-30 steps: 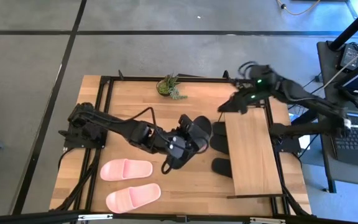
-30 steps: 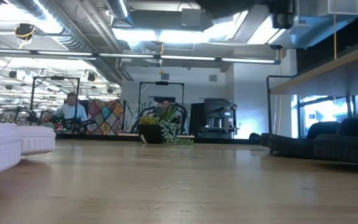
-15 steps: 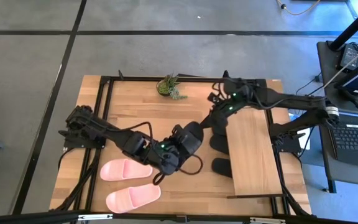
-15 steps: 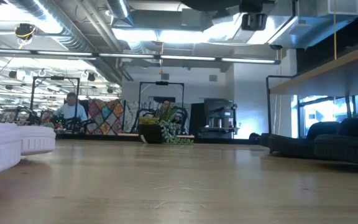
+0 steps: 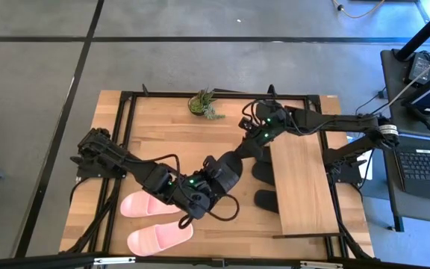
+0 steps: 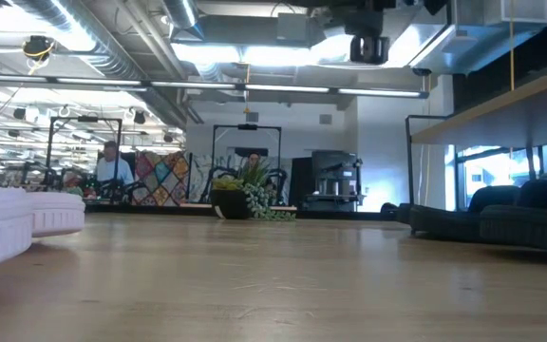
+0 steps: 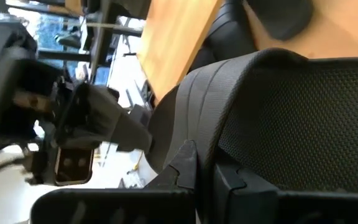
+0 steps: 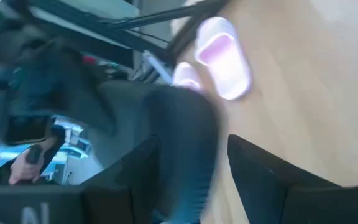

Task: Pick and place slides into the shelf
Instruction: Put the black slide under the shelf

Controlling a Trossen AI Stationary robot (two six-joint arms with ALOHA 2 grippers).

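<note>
Handoff imo: left gripper (image 5: 213,179) clenched on black slide (image 5: 226,170) mid-worktop, just beside shelf (image 5: 298,183); right gripper (image 5: 248,142) spread around its far end, so clamp right before left lets go.

The left gripper (image 5: 213,179), clamped on a black slide (image 5: 226,170), has shifted with that slide away from the shelf (image 5: 298,179) and slightly toward the table's (image 5: 155,134) front edge, ending closer to the two pink slides (image 5: 155,219).

The right gripper (image 5: 248,142) has left the shelf's far end, travelled toward the table's centre, and now sits at the far tip of the same black slide; in its wrist view one finger (image 8: 263,177) lies on each side of the sole.
</note>
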